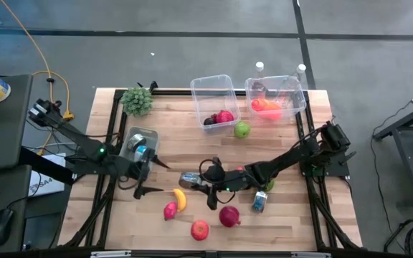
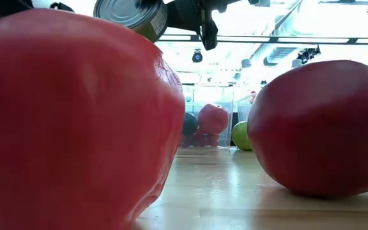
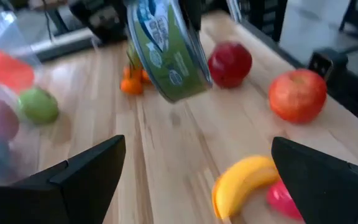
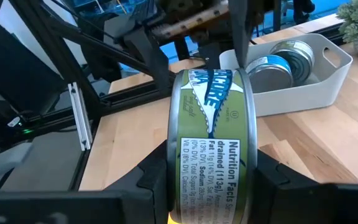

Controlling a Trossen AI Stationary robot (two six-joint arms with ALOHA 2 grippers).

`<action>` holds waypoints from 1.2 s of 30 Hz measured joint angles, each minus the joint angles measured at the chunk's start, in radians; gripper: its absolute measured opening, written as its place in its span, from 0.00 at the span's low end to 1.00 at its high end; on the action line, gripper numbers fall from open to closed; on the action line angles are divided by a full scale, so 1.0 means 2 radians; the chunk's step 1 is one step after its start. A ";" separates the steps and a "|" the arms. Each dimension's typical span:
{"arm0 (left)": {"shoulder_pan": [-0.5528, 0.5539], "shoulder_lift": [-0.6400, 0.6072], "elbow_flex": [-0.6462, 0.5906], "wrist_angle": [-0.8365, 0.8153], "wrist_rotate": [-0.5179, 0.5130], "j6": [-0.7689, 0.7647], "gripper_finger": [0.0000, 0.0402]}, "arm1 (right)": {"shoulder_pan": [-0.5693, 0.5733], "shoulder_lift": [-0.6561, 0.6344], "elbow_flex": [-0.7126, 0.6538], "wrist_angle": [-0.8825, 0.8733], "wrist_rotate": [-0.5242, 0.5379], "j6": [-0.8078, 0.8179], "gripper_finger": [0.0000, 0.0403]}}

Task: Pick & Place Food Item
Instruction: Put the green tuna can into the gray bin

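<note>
A tuna can with a green label (image 1: 189, 178) hangs above the middle of the table, shut in my right gripper (image 1: 196, 180), whose arm reaches in from the table's right. The can also shows in the low view (image 2: 130, 16), in the left wrist view (image 3: 166, 50) and in the right wrist view (image 4: 210, 124). My left gripper (image 1: 147, 178) is open, just left of the can and touching nothing; its fingers frame the left wrist view (image 3: 197, 180). A white tray (image 1: 130, 135) behind it holds more cans. My right gripper (image 4: 210, 180) pinches the can between its two fingers (image 4: 151, 180), one on each flat end, with the labelled side wall (image 4: 211, 155) facing the wrist camera. The fingers come roughly level from the table's right. The can stands on edge, lifted clear of the table.
Near the front edge lie a banana (image 1: 180, 198), a pink fruit (image 1: 169, 211), a red apple (image 1: 200, 229) and a dark red apple (image 1: 229, 215). Another can (image 1: 259, 201) lies under the right arm. Two clear bins (image 1: 229, 91) (image 1: 300, 92), a green apple (image 1: 242, 130) and a plant (image 1: 138, 100) stand at the far side.
</note>
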 joint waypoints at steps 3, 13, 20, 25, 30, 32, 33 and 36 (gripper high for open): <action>0.010 0.000 -0.038 0.098 0.000 0.010 0.98 | 0.000 0.000 0.000 0.000 -0.004 0.000 0.30; 0.057 0.054 -0.061 0.198 0.000 -0.050 0.98 | 0.000 0.000 0.000 0.005 -0.001 -0.021 0.30; 0.063 0.142 -0.061 0.286 0.006 -0.032 0.98 | 0.000 0.000 0.000 0.001 0.001 -0.022 0.30; 0.063 0.187 -0.061 0.359 0.035 -0.042 0.98 | 0.000 0.001 0.000 -0.004 0.002 -0.022 0.30; 0.066 0.210 -0.061 0.417 0.043 -0.025 0.98 | 0.000 0.006 0.000 -0.010 0.001 -0.020 0.30; 0.069 0.216 -0.061 0.428 0.042 -0.030 0.98 | -0.001 0.006 0.000 -0.010 0.003 -0.016 0.30; 0.072 0.218 -0.061 0.431 0.042 -0.037 0.98 | -0.001 0.006 0.000 -0.011 0.002 -0.016 0.30; 0.078 0.224 -0.061 0.432 0.042 -0.063 0.98 | -0.001 0.006 0.000 -0.011 0.002 -0.017 0.30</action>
